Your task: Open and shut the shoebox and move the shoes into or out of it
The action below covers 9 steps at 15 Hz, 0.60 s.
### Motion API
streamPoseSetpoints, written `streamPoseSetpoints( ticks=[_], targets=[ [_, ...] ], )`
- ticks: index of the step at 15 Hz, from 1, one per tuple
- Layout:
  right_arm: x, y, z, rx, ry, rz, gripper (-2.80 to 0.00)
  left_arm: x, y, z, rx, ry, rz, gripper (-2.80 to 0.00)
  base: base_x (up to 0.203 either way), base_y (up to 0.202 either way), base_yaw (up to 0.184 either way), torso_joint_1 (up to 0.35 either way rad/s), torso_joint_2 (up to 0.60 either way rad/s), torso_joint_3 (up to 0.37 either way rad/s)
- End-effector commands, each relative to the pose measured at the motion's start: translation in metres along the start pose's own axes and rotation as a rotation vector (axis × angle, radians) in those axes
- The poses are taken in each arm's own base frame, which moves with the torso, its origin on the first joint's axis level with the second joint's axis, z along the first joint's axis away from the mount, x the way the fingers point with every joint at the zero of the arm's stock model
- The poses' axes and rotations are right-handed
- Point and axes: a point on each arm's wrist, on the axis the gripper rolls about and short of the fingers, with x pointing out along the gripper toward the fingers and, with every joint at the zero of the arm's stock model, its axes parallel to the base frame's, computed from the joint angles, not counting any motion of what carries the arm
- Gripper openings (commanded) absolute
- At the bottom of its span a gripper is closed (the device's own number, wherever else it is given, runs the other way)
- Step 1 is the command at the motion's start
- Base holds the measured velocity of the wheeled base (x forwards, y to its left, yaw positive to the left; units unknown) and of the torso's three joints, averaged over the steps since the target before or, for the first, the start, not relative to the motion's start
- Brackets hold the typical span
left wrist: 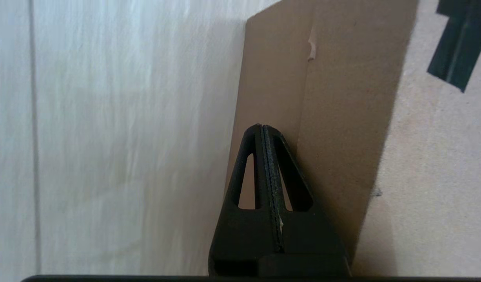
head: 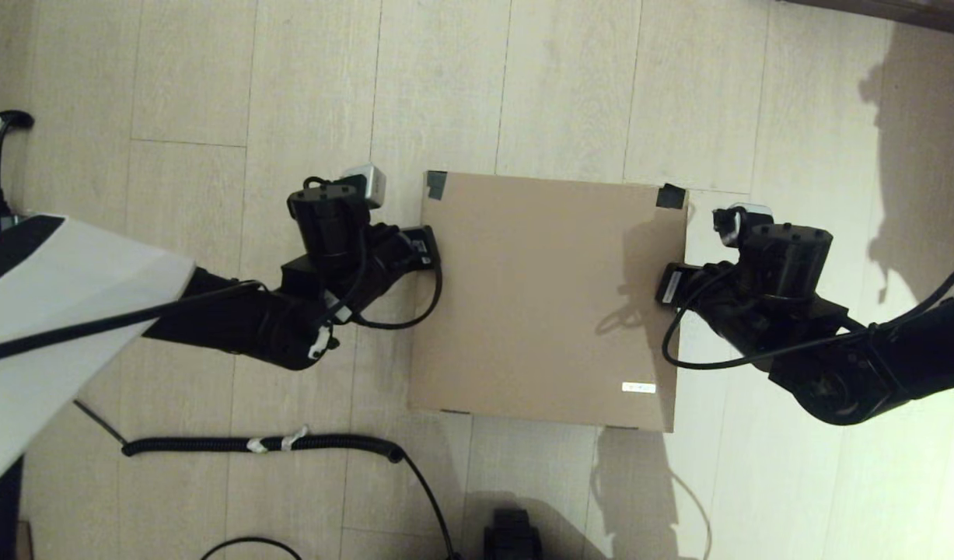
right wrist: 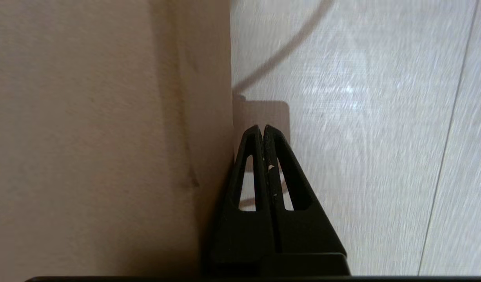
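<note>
**Both grippers pressed to the sides of the closed shoebox**

The shoebox (head: pixel 546 299) sits on the pale wooden floor (head: pixel 235 78) with its flap lid down flat. Black tape (head: pixel 436 183) marks the lid's two far corners, and a small white label (head: pixel 638 387) lies near the lid's near right corner. The shoes cannot be seen.

The left gripper (head: pixel 428 253) is at the shoebox's left side, towards the far end of that side. In the left wrist view its fingers (left wrist: pixel 269 156) are clenched together with nothing between them, their tips lying against the brown side wall of the shoebox (left wrist: pixel 342 98), just below the lid's edge.

The right gripper (head: pixel 667 284) is at the shoebox's right side, about halfway along it. In the right wrist view its fingers (right wrist: pixel 264 156) are likewise clenched on nothing and rest right beside the shoebox's (right wrist: pixel 107 137) side edge, over the floor.

A coiled black cable (head: pixel 267 444) lies on the floor on the near left of the shoebox, well apart from it.
</note>
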Motion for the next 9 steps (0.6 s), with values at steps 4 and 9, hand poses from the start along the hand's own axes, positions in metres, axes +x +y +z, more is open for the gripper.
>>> streamPoseSetpoints(
  ticks=[4,9],
  targets=[
    [0.021,0.005,0.02,0.035,-0.09,-0.004,-2.8,0.011,0.0,0.019,-0.007,-0.066,0.032,-2.8,0.0,0.0,0.0,0.0,0.0,0.0],
    [0.017,0.007,0.057,0.053,-0.167,-0.021,-2.8,-0.005,0.009,0.055,-0.012,-0.145,0.059,-2.8,0.0,0.0,0.0,0.0,0.0,0.0]
  ],
)
